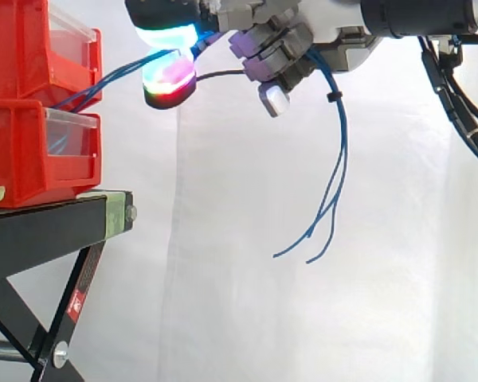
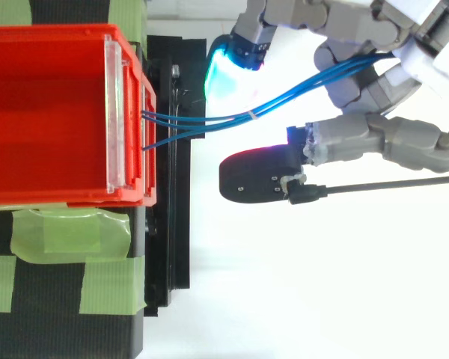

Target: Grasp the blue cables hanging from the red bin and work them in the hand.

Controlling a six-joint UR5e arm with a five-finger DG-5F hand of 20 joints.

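Side view: hand at top centre, fingers curled round the blue cables; cables span from red bin at left into the hand, loose ends hanging below it at right. Bins stacked on black stand. Top view: cables leave the bin's front and pass between glowing fingertips

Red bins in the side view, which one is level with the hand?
The upper bin, stacked on the other; the hand holding the blue cables is at its height. The lower bin sits on the black stand, below the hand.
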